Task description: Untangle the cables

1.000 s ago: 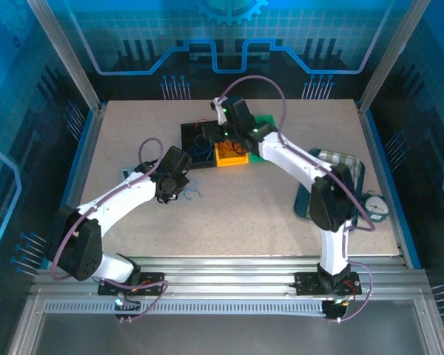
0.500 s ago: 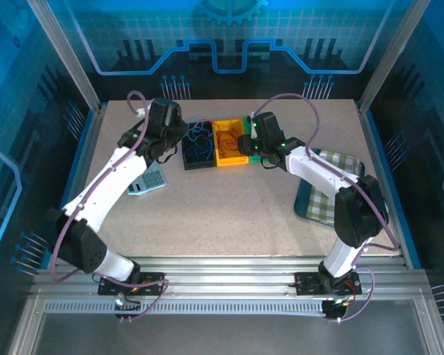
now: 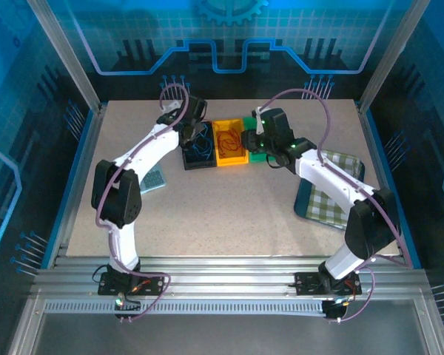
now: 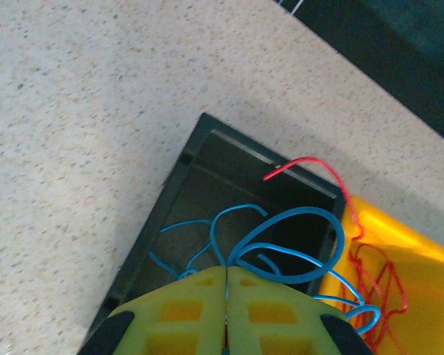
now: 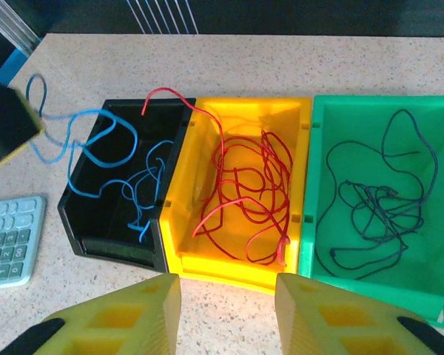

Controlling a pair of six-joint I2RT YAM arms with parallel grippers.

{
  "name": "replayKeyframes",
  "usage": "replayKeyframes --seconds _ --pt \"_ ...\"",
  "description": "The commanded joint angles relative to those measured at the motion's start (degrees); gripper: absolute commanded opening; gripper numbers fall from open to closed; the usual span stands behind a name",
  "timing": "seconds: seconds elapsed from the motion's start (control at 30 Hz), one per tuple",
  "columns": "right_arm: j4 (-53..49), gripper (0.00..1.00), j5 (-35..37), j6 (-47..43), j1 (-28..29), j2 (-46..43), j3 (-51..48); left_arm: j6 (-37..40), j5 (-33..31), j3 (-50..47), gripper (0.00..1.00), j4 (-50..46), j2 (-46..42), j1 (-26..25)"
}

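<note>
From above, the left claw point(image 3: 194, 130) hangs over the black bin point(image 3: 198, 157) and the right claw point(image 3: 254, 139) hovers over the green bin beside the yellow one. At the left wrist, the claw's fingers are pressed together on a strand of the blue cable point(image 4: 303, 211), whose loops fall into the black bin right below; the red cable point(image 4: 311, 161) pokes a stray end over that bin's rim. At the right wrist, the claw is apart and empty, and the dark cable point(image 5: 370, 196) lies in the green bin point(image 5: 308, 222) ahead. Sorting looks nearly done; next, drop the blue strand and tuck the red end back.
</note>
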Motion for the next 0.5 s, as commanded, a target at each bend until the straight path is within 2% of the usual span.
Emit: replayKeyframes --seconds 0.0,0.2,0.23,0.33,0.4,0.47 --pt "-0.7 0.39 -0.2 -1.0 -0.6 -1.8 -1.1 -0.4 -2.1 4.0 0.0 -4.3 2.6 0.4" --pt "-1.3 0.39 -0.3 -0.6 -0.6 -2.2 -1.9 -3.7 -3.5 3.7 0.0 -7.1 4.5 0.4" --pt "-1.4 0.39 -0.6 -0.8 -0.6 -2.2 -1.9 -4.3 -3.8 3.4 0.09 -7.3 4.6 0.3" --pt "-1.6 0.38 -0.8 -0.9 -0.5 -2.0 -1.7 -4.8 -3.9 3.0 0.58 -7.1 4.2 0.3" --pt "-1.3 0.38 -1.0 -0.8 -0.5 -1.8 -1.6 -3.9 -3.8 3.6 0.71 -6.8 3.7 0.0" --pt "-1.1 0.38 -1.6 -0.6 -0.5 -1.3 -1.2 -2.6 -4.1 4.4 0.77 -6.5 2.8 -0.2"
